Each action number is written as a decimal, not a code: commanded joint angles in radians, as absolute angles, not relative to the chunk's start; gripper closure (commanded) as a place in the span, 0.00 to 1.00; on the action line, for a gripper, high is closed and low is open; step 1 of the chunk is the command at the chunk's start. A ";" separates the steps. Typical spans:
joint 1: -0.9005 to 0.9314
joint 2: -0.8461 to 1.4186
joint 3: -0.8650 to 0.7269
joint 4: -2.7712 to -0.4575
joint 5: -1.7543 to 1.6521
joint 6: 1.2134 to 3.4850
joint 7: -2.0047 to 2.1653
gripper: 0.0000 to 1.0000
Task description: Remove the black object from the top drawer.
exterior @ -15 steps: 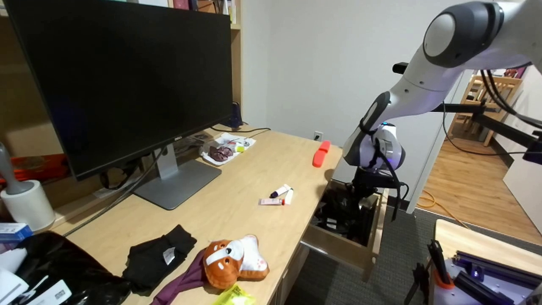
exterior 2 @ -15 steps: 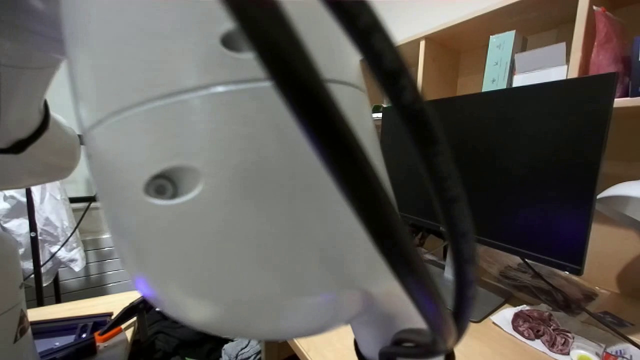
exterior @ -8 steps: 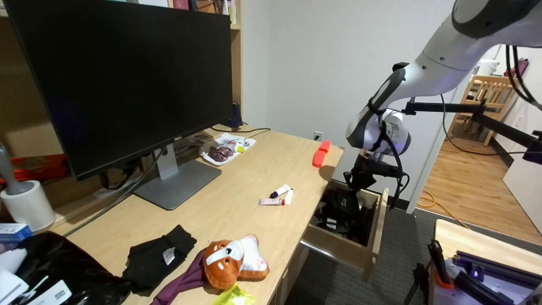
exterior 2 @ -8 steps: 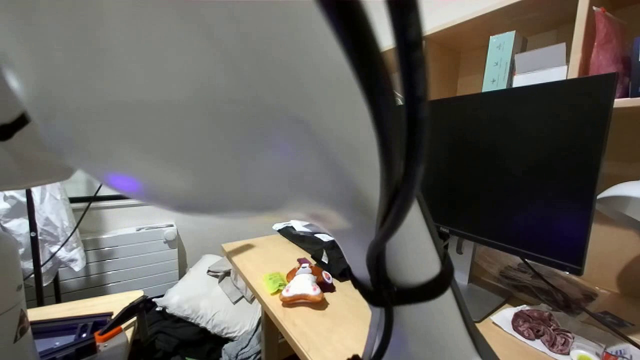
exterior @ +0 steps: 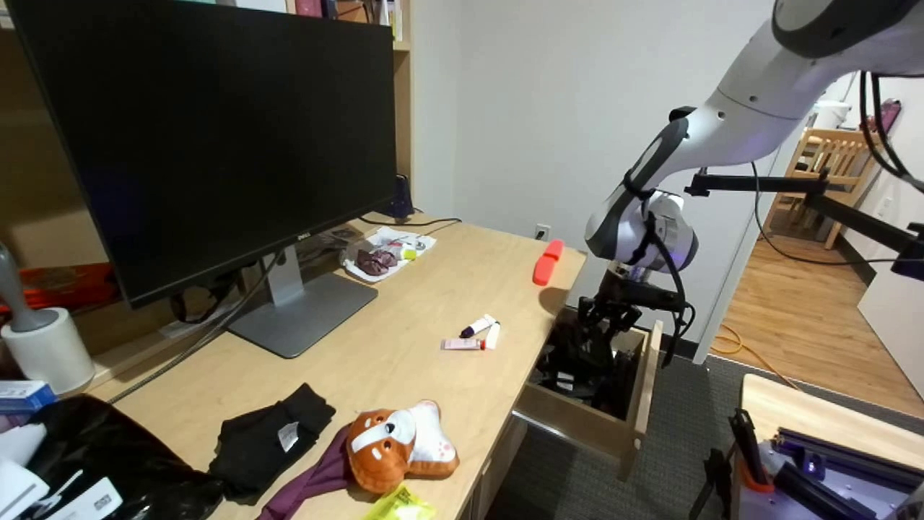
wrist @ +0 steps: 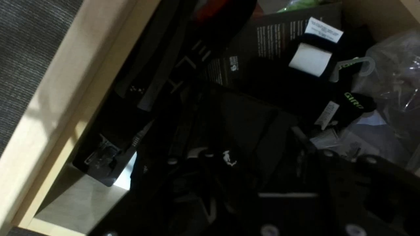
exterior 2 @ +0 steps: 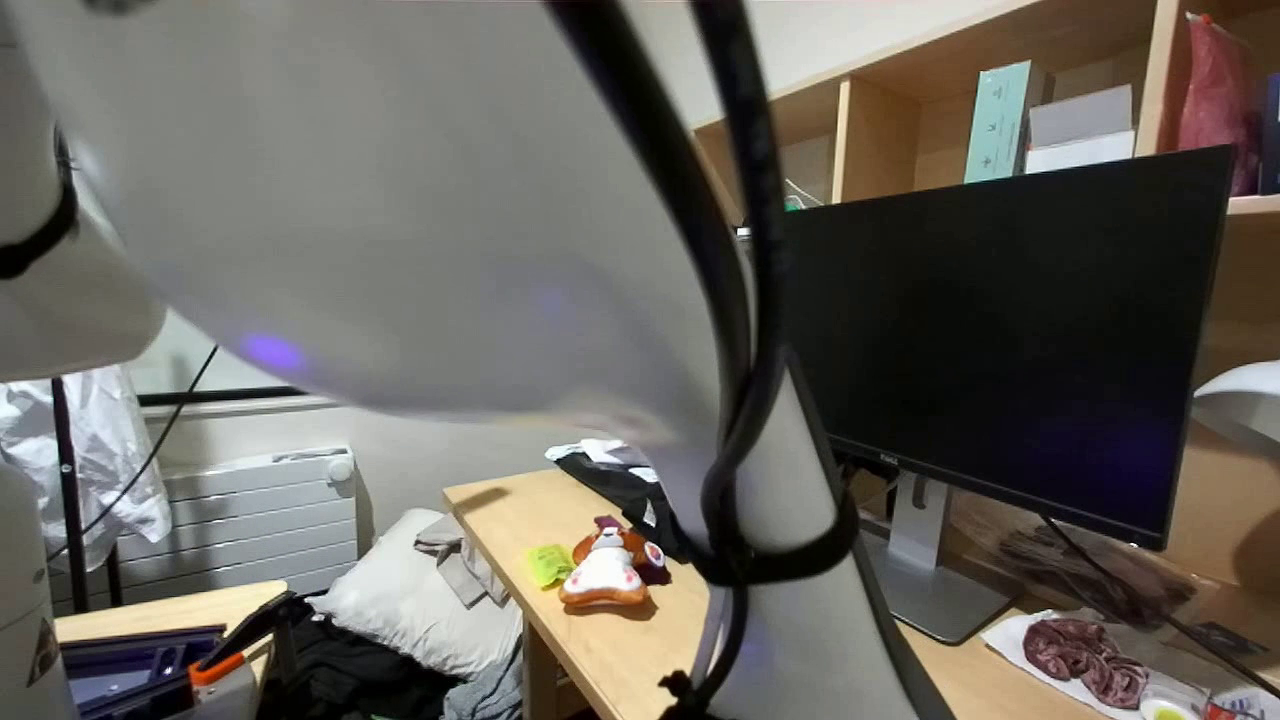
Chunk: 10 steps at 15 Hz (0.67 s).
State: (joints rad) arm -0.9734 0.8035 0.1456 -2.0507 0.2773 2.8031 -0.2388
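The top drawer point(exterior: 577, 426) of pale wood is pulled out beside the desk, filled with dark items. Inside it, a folded black item with a small white emblem point(wrist: 249, 121) lies under my gripper point(exterior: 605, 325); it appears to be the black object, though its edges merge with the dark heap. In the wrist view, my gripper's dark fingers stand apart, one on either side of part of this black material. Whether they touch it is too dark to tell. The emblem shows close to the finger on that view's left. An exterior view has the gripper out of frame, below the picture.
Clear plastic packaging point(wrist: 403, 72), white labels and a printed dark box point(wrist: 272, 36) share the drawer. The desk point(exterior: 411, 310) borders it, with a red case point(exterior: 547, 262) near that edge. A monitor point(exterior: 231, 130) and plush dog point(exterior: 401, 444) stand on the desk.
Between one second and half a second ago, the gripper rose from deep in the drawer. Since then it has come down slightly and its fingers have spread apart.
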 commanded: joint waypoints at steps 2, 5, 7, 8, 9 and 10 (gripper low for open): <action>-0.957 0.877 0.161 -2.035 0.275 2.907 -0.264 0.08; -0.945 0.942 0.173 -2.000 0.265 3.006 -0.232 0.00; -0.939 0.973 0.177 -1.972 0.251 3.037 -0.213 0.00; -0.936 0.991 0.176 -1.954 0.244 3.048 -0.206 0.00; -0.933 1.012 0.172 -1.931 0.237 3.054 -0.200 0.00; -0.929 1.028 0.164 -1.907 0.232 3.051 -0.194 0.00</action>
